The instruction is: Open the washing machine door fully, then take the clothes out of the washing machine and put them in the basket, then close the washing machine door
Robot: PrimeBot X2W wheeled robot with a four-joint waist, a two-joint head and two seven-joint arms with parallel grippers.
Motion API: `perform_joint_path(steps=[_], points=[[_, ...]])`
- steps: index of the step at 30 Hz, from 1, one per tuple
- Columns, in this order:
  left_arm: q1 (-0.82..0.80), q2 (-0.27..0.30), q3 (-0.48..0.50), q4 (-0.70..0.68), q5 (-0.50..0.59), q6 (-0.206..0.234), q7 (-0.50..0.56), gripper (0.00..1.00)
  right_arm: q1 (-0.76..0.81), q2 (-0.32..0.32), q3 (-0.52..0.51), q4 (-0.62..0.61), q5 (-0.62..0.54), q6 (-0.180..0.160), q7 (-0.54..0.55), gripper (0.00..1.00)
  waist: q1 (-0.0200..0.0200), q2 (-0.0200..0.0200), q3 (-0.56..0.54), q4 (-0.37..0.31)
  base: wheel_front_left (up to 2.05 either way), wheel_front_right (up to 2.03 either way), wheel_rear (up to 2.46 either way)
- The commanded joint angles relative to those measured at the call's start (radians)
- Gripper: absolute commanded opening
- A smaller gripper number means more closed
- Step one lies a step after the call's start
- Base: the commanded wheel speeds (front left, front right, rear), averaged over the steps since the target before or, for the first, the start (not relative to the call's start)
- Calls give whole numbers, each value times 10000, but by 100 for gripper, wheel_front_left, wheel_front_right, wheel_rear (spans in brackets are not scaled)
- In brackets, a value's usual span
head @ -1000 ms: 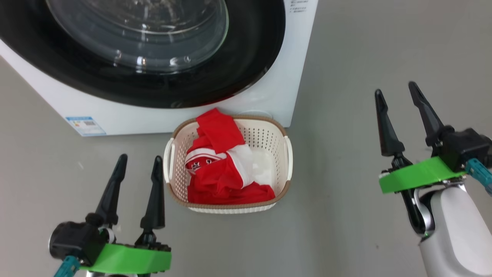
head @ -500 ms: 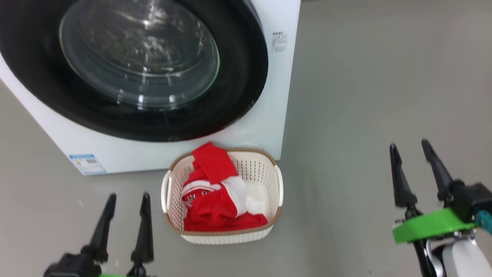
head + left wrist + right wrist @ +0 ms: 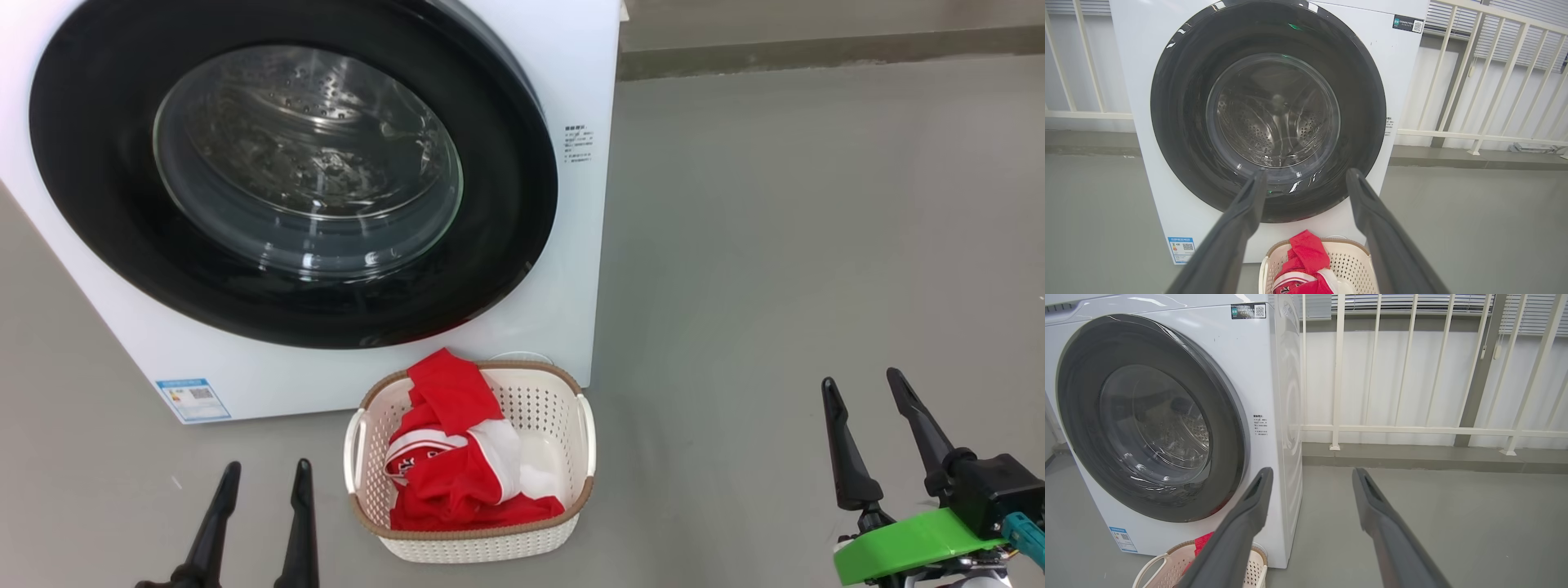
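The clothes point(image 3: 445, 490) are red (white-banded), the basket point(image 3: 482, 545) cream and brown-rimmed, the washing machine point(image 3: 571, 269) white, its door point(image 3: 506, 204) black.

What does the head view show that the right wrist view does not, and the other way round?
Head view adds: the whole cream perforated plastic basket with its full heap of red clothes with white bands, and the open left gripper at the lower left.
Right wrist view adds: the white metal railing, the machine's white side panel and a dark sticker at its top corner.
Both share: the big white washing machine, its round black-rimmed glass door shut, the open right gripper, and part of that basket.
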Motion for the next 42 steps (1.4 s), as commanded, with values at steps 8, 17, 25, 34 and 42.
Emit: perform_joint_path(steps=[8, 17, 25, 34, 42], points=[[-33, 106, 373, -251, 82, 105, -78, 100, -145, -85, 233, -167, -132, -13, -24, 100, 0, 0, -140, -47, 0, 0, 0], [221, -82, -40, 486, 66, 88, 74, 0, 192, 125, 61, 532, 9, 0, 13, 0, 0, 0, -170, -37, 0, 0, 0], [108, -86, 31, 681, -639, 33, 279, 0, 158, 141, 17, 675, 723, -1, 236, 0, 22, 0, -162, -29, 0, 0, 0], [-35, -71, 101, 776, -1654, -42, 522, 0, 82, 124, 30, 666, 1763, -2, 476, 0, 1, 0, -100, -19, 0, 0, 0], [-174, -58, 177, 871, -2569, -110, 752, 0, -3, 109, 23, 673, 2696, -2, 711, 0, 0, 0, -62, -10, 0, 0, 0]])
